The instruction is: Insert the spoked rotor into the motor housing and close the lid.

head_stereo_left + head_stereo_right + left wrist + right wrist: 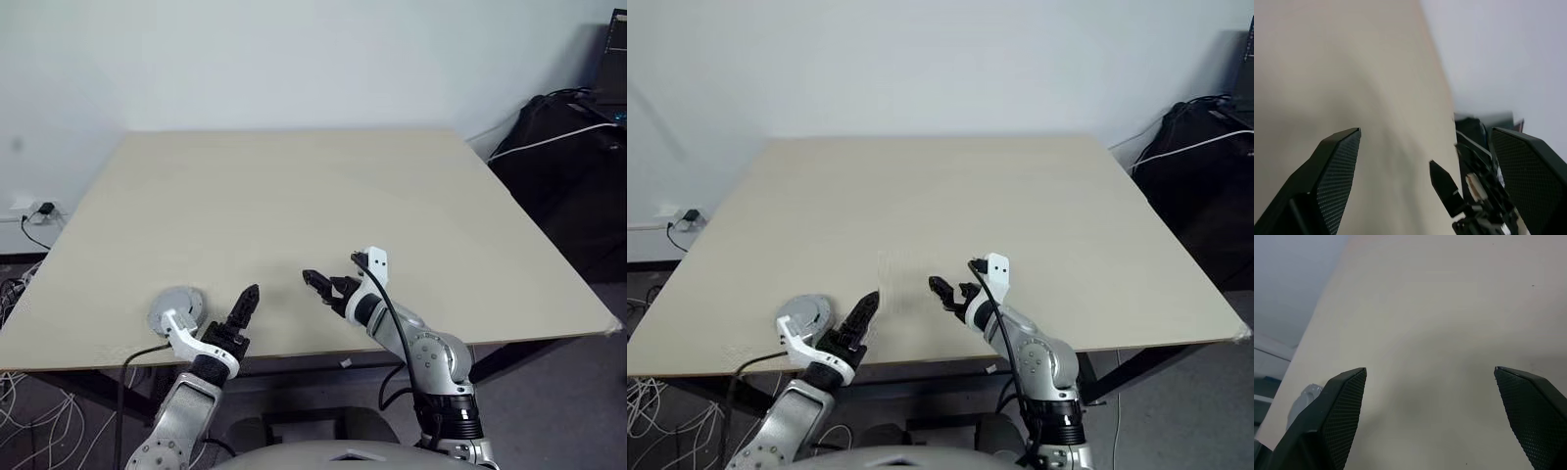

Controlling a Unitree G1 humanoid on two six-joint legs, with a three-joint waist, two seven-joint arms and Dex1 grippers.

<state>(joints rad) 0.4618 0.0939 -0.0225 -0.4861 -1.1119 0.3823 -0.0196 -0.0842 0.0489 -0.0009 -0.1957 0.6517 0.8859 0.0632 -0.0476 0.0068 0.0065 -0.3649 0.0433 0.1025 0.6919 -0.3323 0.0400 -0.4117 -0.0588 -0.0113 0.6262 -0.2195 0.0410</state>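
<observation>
Beige worktop [323, 196], broad and bare but for one grey metal disc [176, 309] lying flat at near left edge, likely lid closing housing. Probably stiff, fairly heavy, slippery; best pinched across rim. Left end effector [247, 304] just beside disc, spread wide, empty. Right end effector [333, 279] likewise wide, empty.

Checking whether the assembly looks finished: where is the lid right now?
The lid lies at the table's near edge on the robot's left, just beside the open left gripper.
</observation>
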